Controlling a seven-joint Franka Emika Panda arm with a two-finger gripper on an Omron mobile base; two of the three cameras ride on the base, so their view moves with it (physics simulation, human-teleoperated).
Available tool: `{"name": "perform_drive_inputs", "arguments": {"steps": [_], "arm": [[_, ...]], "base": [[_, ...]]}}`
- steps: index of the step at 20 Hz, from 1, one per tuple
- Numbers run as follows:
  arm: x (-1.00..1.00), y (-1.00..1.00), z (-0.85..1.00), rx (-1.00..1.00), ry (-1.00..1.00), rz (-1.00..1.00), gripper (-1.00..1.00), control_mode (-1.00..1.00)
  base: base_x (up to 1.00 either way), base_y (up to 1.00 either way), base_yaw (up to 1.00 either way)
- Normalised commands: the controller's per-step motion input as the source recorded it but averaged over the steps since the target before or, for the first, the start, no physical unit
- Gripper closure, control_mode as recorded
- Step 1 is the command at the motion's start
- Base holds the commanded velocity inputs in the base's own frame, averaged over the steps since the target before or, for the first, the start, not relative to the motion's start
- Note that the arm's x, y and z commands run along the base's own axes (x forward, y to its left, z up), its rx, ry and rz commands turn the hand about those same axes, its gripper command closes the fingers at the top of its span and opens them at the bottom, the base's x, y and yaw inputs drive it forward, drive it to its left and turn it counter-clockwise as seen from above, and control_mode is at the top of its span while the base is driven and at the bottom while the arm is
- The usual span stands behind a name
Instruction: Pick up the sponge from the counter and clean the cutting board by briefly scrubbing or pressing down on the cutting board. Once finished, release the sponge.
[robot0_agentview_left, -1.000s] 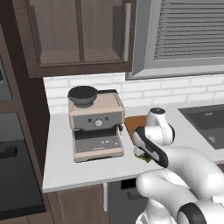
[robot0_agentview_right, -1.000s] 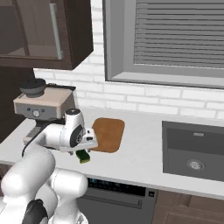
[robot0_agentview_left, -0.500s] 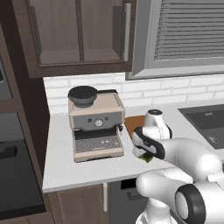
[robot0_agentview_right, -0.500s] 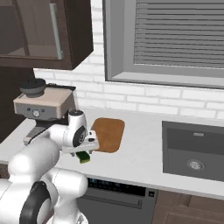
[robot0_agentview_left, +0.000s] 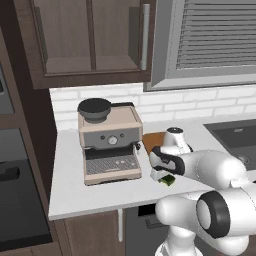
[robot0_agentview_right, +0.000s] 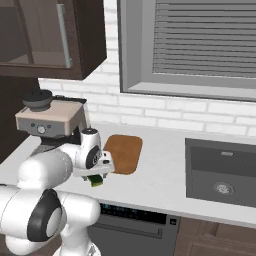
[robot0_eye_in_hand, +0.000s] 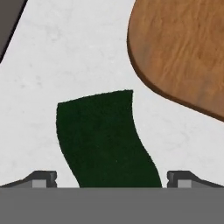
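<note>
Light grey counter (robot0_eye_in_hand: 39, 65) is seen bearing the cutting board (robot0_eye_in_hand: 183, 48); the sponge (robot0_eye_in_hand: 105, 140) lies between the spread gripper (robot0_eye_in_hand: 111, 177) jaws. No legible writing is seen.

**Kitchen surroundings**

A beige coffee machine (robot0_agentview_left: 110, 141) stands at the left, against the white brick wall (robot0_agentview_right: 165, 115), with a round dark lid (robot0_agentview_left: 95, 106) on top and a metal drip tray (robot0_agentview_left: 112, 164) at its base. Dark wooden cabinets (robot0_agentview_left: 92, 40) with a slim vertical handle (robot0_agentview_left: 146, 36) hang above it. A window with closed grey blinds (robot0_agentview_right: 200, 42) sits over a dark recessed sink (robot0_agentview_right: 222, 172) with a round drain (robot0_agentview_right: 223, 188). A black oven (robot0_agentview_left: 15, 190) stands at the far left.
</note>
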Motion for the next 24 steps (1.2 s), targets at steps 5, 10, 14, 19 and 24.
{"name": "perform_drive_inputs", "arguments": {"steps": [5,10,14,19,24], "arm": [[0.00,0.00,-0.29,0.00,0.00,0.00,-1.00,-1.00],[0.00,0.00,-0.30,0.00,0.00,0.01,-1.00,-1.00],[0.00,0.00,-0.29,0.00,0.00,0.01,1.00,-1.00],[-0.05,0.01,-0.24,0.01,0.00,0.01,1.00,-1.00],[-0.22,0.02,0.00,0.00,-0.01,0.00,1.00,-1.00]], "base": [[0.00,0.00,0.00],[0.00,0.00,0.00],[0.00,0.00,0.00],[0.00,0.00,0.00],[0.00,0.00,0.00]]}}
